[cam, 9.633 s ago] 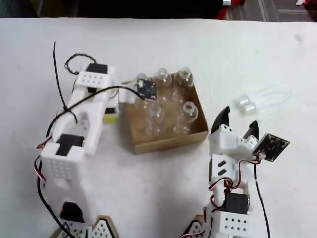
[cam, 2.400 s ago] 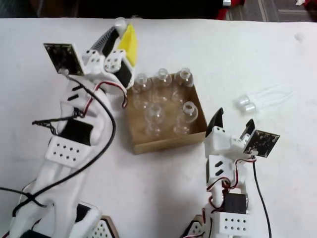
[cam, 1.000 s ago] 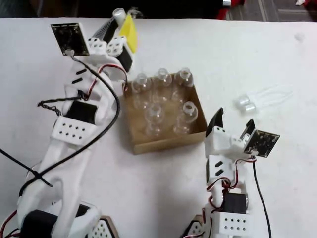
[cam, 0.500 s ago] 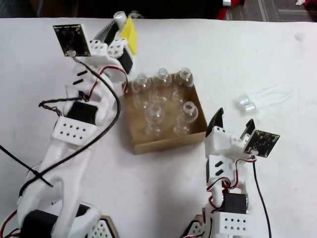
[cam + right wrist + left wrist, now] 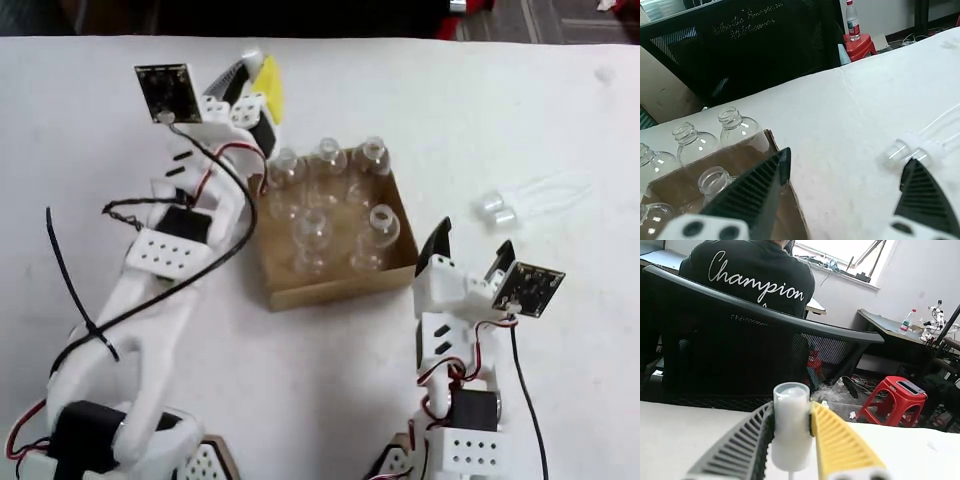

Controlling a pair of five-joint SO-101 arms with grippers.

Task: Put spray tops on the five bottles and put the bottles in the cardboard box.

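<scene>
Five clear bottles without tops stand in the cardboard box [image 5: 340, 288], three in the far row [image 5: 327, 157] and two nearer [image 5: 312, 229]. My left gripper [image 5: 251, 72] hangs above the table just beyond the box's far left corner, shut on a white spray top [image 5: 250, 56]. The left wrist view has that spray top [image 5: 791, 427] upright between the grey and yellow fingers of the left gripper [image 5: 791, 407]. My right gripper [image 5: 476, 240] rests open beside the box's near right corner. Two more spray tops [image 5: 496, 208] with thin tubes lie on the table beyond it, also seen as spray tops [image 5: 912, 147] between the open right gripper [image 5: 849, 160].
The white table [image 5: 520, 110] has free room to the right of the box and along the far side. A black mesh chair [image 5: 740, 355] stands past the table's far edge. Loose black cables [image 5: 75, 300] trail over the left arm.
The left arm has swung a little to the right, toward the box, with the spray top still held. The right arm has kept still.
</scene>
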